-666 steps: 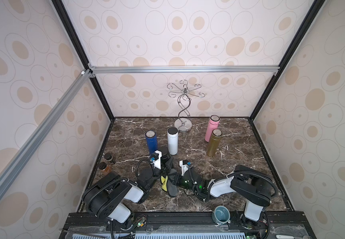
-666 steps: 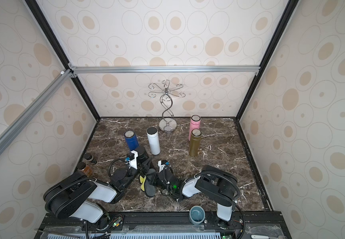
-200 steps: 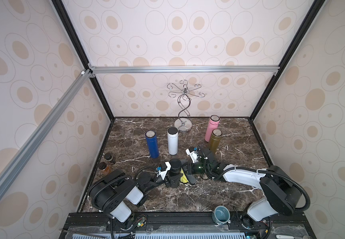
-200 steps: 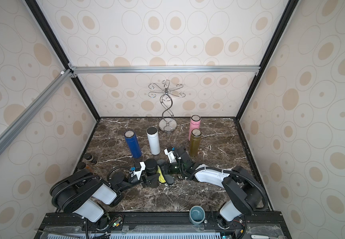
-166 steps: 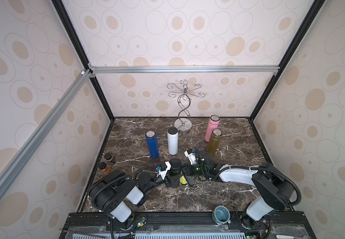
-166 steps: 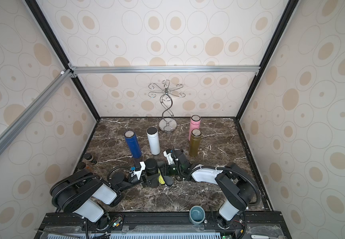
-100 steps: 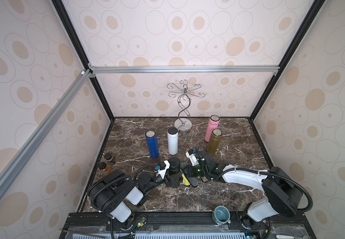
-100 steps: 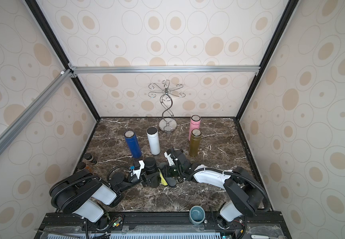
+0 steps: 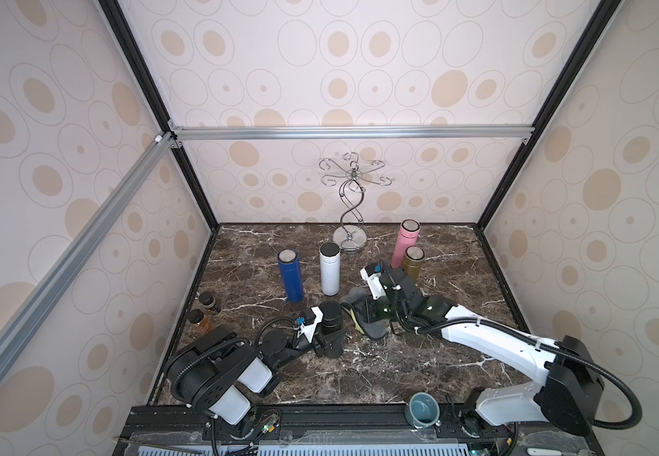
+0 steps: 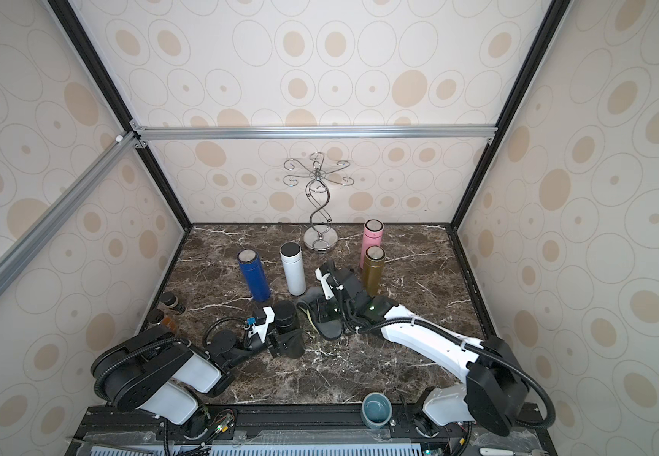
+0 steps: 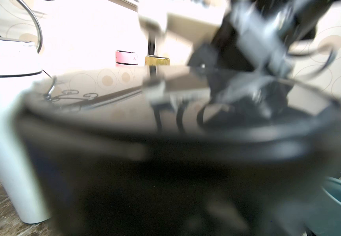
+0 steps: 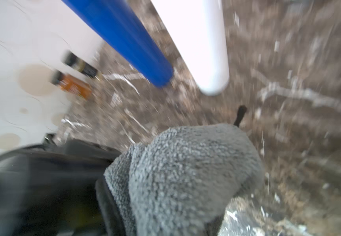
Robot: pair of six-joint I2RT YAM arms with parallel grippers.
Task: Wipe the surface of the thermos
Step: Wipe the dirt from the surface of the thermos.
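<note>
Wiping seemed under way. The left claw (image 9: pixel 328 340) was clamped on the lower body of the black thermos (image 9: pixel 331 312), which stood on the table (image 9: pixel 399 367) front of centre, nearer than the blue flask (image 9: pixel 291 278) and white flask (image 9: pixel 329 272). The right claw (image 9: pixel 369 312) was pinched shut on the cloth (image 12: pixel 186 173), just beside the thermos; contact could not be told. The thermos looked upright, long axis vertical, cap up. Next, the cloth probably had to press against the wall and sweep along it while the left claw held firm
</note>
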